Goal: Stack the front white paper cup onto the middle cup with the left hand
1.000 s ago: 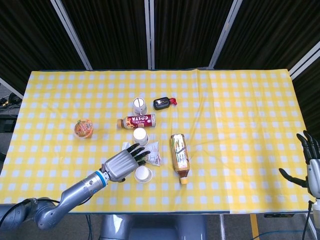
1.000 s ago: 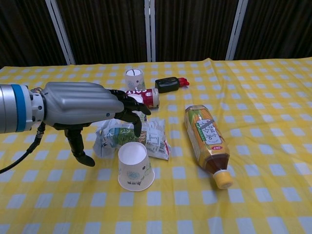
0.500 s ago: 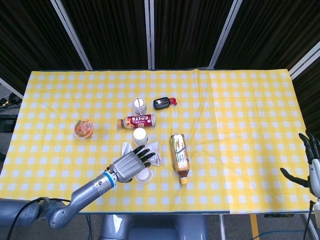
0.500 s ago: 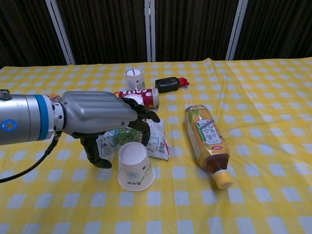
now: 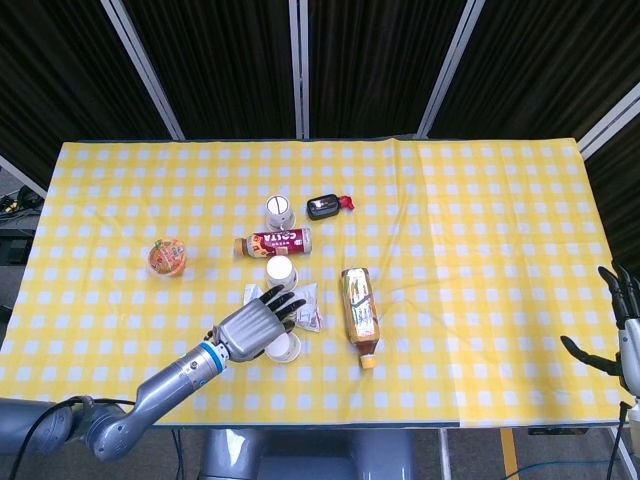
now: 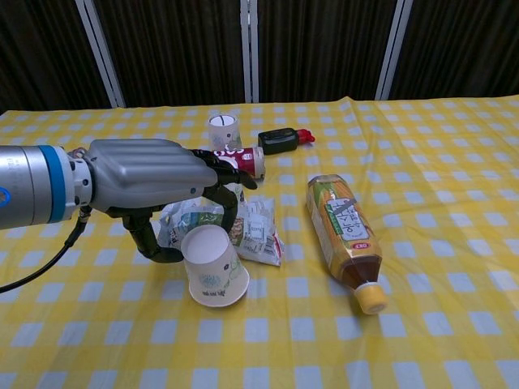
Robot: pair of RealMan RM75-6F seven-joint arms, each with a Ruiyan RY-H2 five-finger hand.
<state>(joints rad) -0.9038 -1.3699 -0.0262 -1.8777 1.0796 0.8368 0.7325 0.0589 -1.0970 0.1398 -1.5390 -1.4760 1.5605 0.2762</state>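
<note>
The front white paper cup point(image 6: 212, 269) sits upside down and tilted toward my left hand point(image 6: 150, 188). The thumb point(image 6: 160, 248) lies against its left side and the curled fingers point(image 6: 228, 203) come down over its far side, so the hand grips it. From the head view the cup point(image 5: 286, 347) shows just right of that hand point(image 5: 252, 327). The middle white cup point(image 5: 282, 272) stands beyond a snack packet point(image 5: 303, 304); the hand mostly hides it in the chest view. A third cup point(image 5: 279, 211) stands further back. My right hand point(image 5: 624, 335) hangs with fingers spread, off the table's right edge.
A tea bottle point(image 6: 343, 228) lies to the right of the cup. A red bottle point(image 5: 273, 242) lies between the middle and back cups. A black and red object point(image 6: 283, 139) sits further back, and an orange noodle cup point(image 5: 168, 257) stands at the left.
My left hand closed around the front cup and its fingers curled in. The cup tipped and shifted left toward the thumb. The right hand stayed put.
</note>
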